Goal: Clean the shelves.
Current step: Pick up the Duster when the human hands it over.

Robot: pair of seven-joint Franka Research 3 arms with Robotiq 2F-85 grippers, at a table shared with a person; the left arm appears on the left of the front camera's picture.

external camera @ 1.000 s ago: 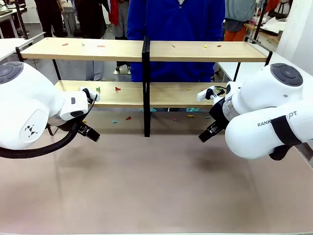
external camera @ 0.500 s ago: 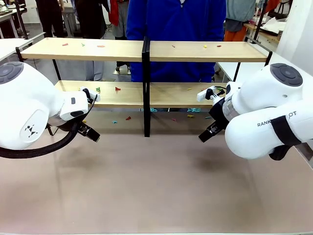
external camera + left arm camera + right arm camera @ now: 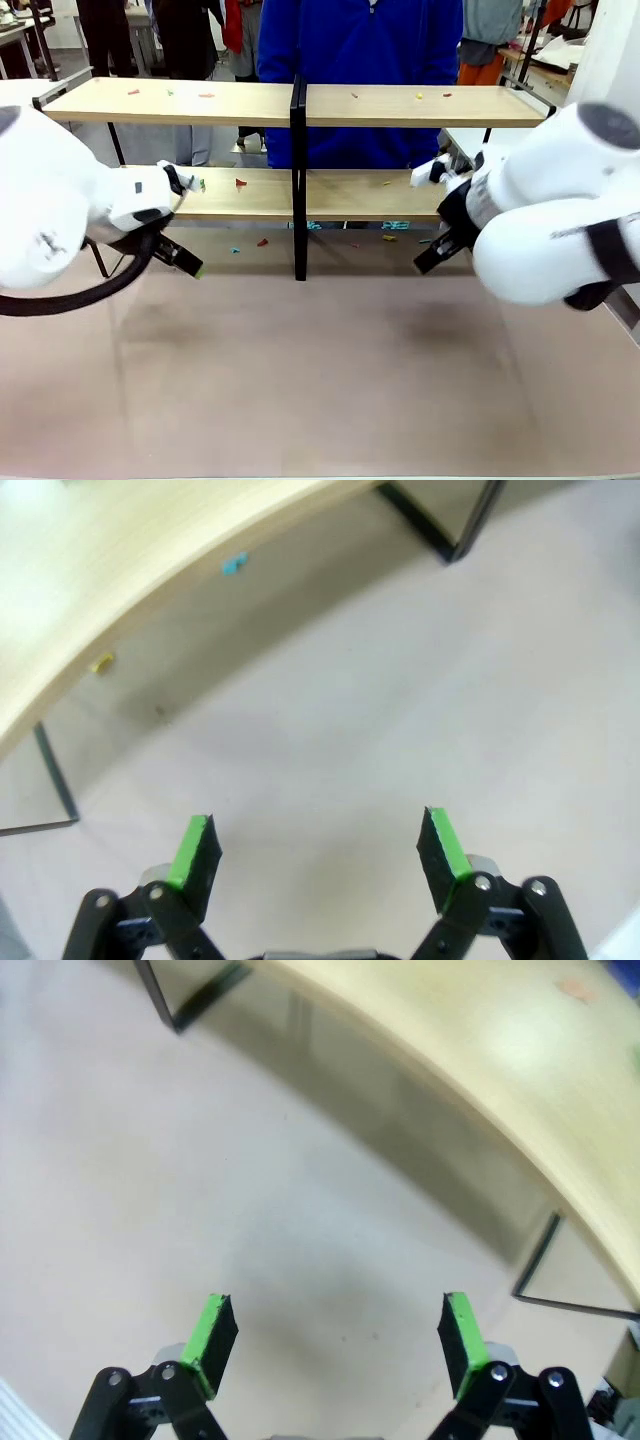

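- Now, L gripper: jaws wide open, nothing between the green pads, bare table below it.
- Just ahead of L gripper and higher stand the shelves. The lower board crosses beyond the fingertips, w/ a black leg farther ahead.
- Blue bit and yellow bit lie ahead of L gripper by the board edge; on the board or under it, cannot tell.
- R gripper: also wide open, holds nothing, over bare table.
- Lower board runs ahead of R gripper too, w/ an orange bit on it.
- Front view: both grippers are low, near the table, before the lower board, one each side of the black centre post, well apart.
- Person in blue top stands beyond both grippers, behind the shelves.
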